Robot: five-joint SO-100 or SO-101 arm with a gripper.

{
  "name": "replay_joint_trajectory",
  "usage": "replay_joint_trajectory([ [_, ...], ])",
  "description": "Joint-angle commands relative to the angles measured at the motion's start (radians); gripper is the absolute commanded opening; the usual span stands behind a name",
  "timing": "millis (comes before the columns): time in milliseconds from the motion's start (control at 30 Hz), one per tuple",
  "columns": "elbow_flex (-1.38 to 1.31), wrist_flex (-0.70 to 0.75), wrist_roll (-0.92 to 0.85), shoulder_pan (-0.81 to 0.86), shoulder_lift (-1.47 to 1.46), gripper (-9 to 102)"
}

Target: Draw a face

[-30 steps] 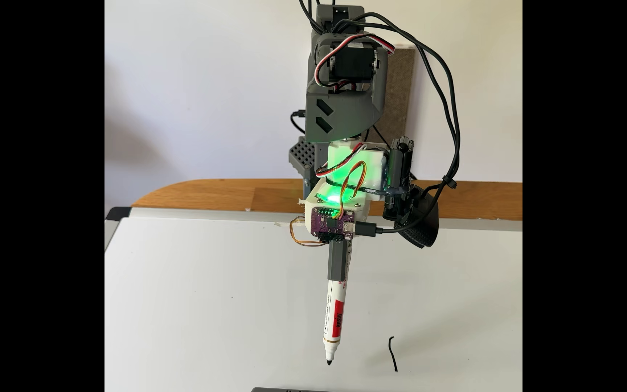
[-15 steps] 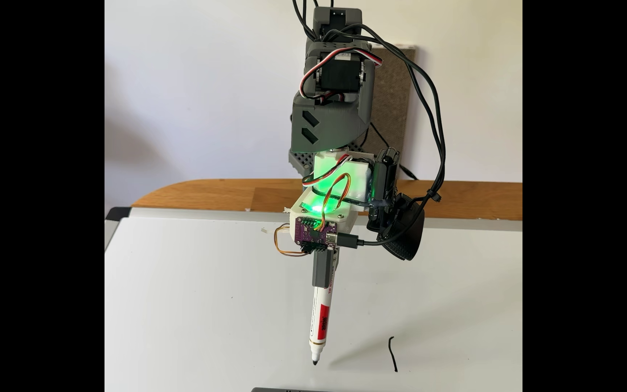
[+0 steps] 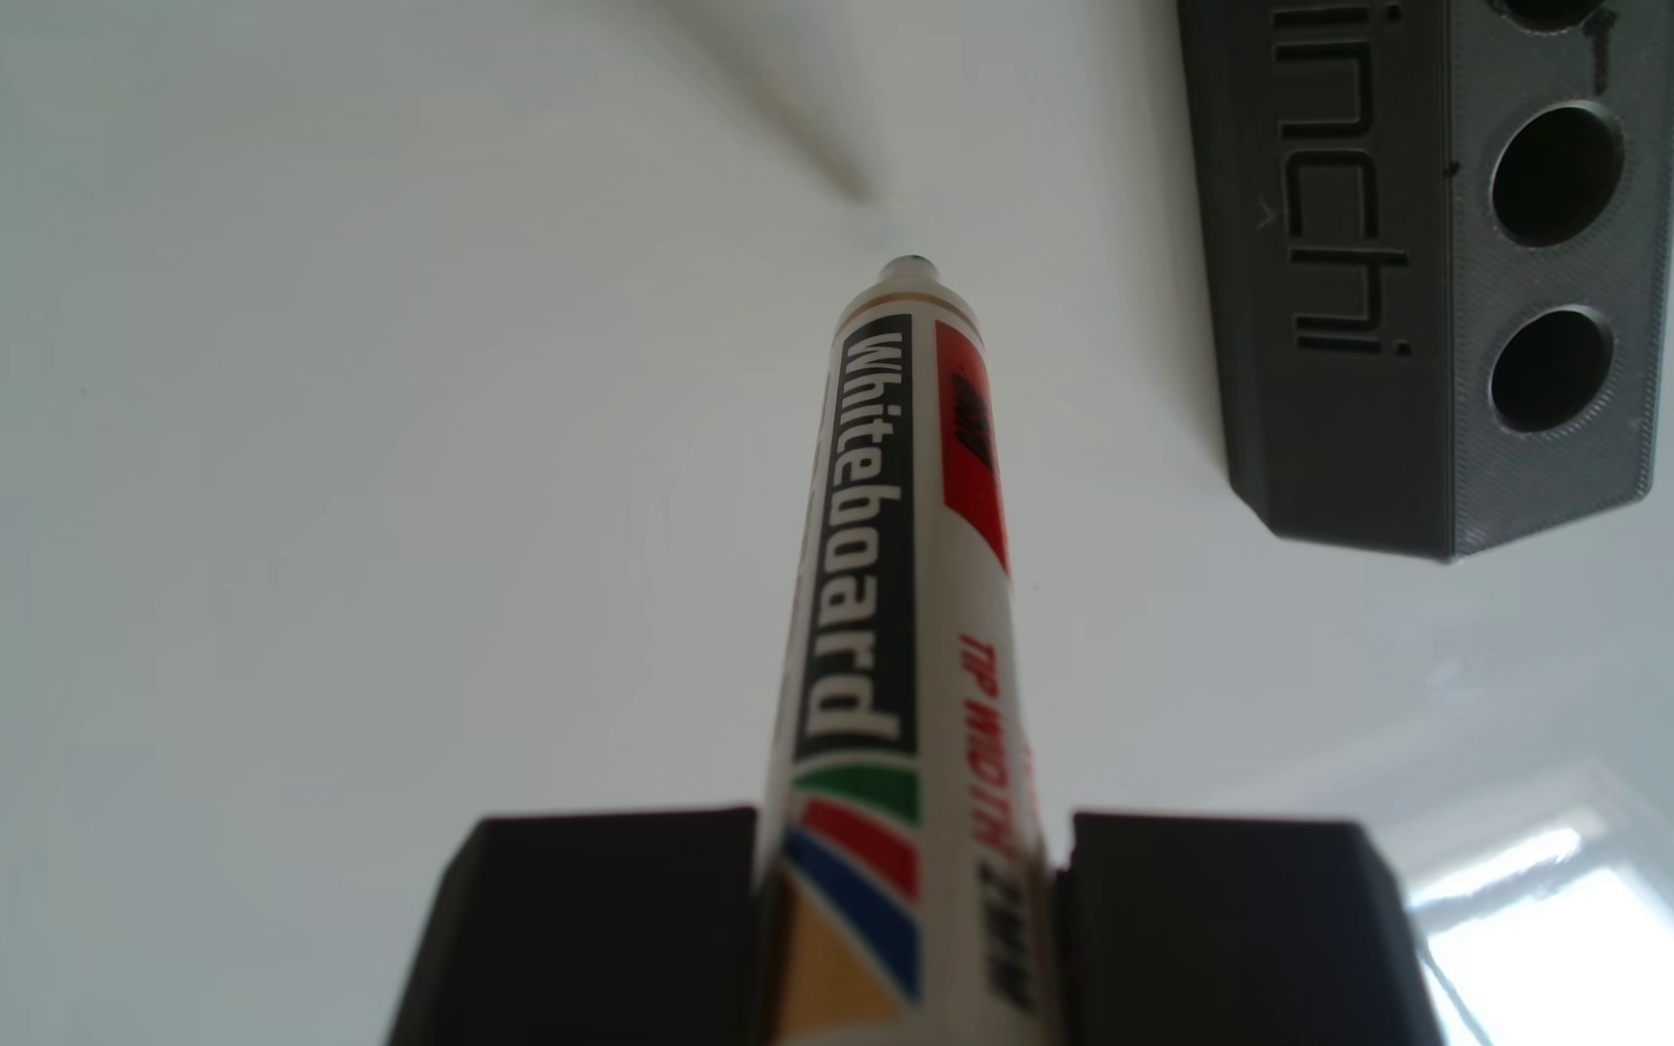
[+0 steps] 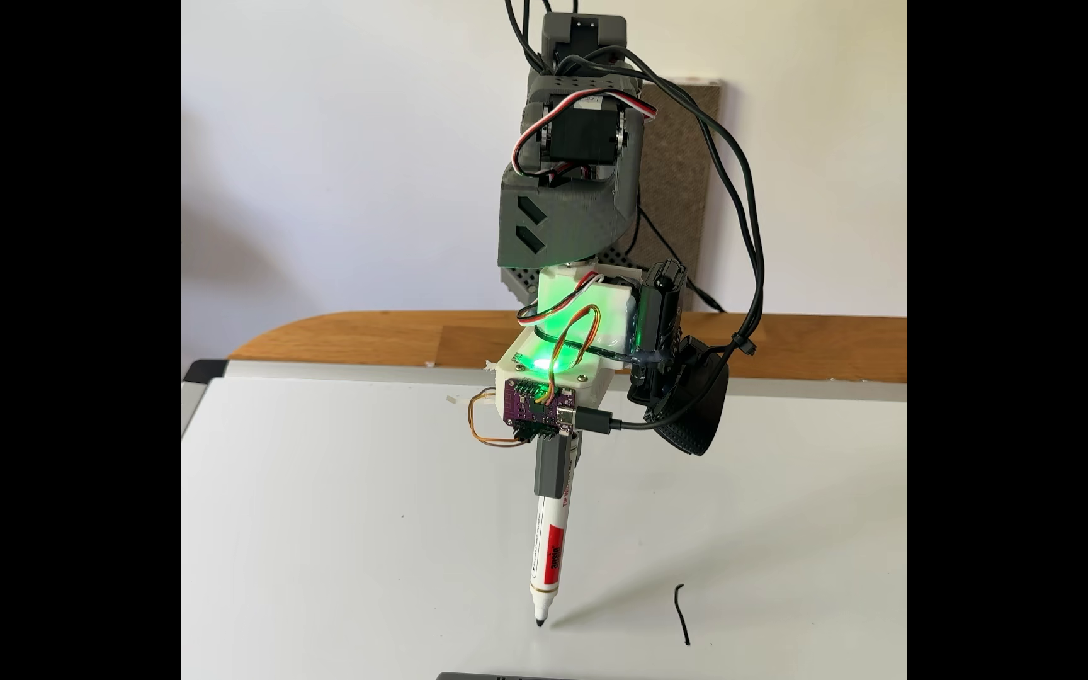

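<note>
Pincer (image 4: pixel 553 472) pinching a whiteboard marker (image 4: pixel 548 556), tip down at the whiteboard (image 4: pixel 345 523); the face (image 4: pixel 681 613) so far is one short curved black stroke.

In the fixed view the marker hangs straight below the pincer, leaning slightly left, its black tip at or just above the board, contact not clear. The face stroke sits lower right of the pincer, well apart from the marker tip, on bare board. In the other view the pincer (image 3: pixel 913 905) shows two dark jaws clamped on either side of the marker barrel (image 3: pixel 858 563), which reads "Whiteboard". The grey block (image 3: pixel 1356 302) with round holes and engraved letters lies up and to the right of the pincer there, apart from the marker tip. A green light glows on the white mount (image 4: pixel 554 363) above the pincer. The wooden tabletop (image 4: pixel 345 340) runs behind the board.
</note>
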Motion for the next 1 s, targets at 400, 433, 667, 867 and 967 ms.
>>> replay_joint_trajectory([
  [400, 0.015, -0.006, 0.005, 0.011, -0.006, -1],
  [433, 0.015, -0.002, 0.003, 0.011, -0.006, -1],
  [667, 0.06, 0.003, -0.002, 0.012, 0.003, -1],
  [867, 0.127, 0.005, 0.0, 0.012, 0.055, -1],
  [967, 0.164, 0.005, -0.002, 0.014, 0.094, -1],
])
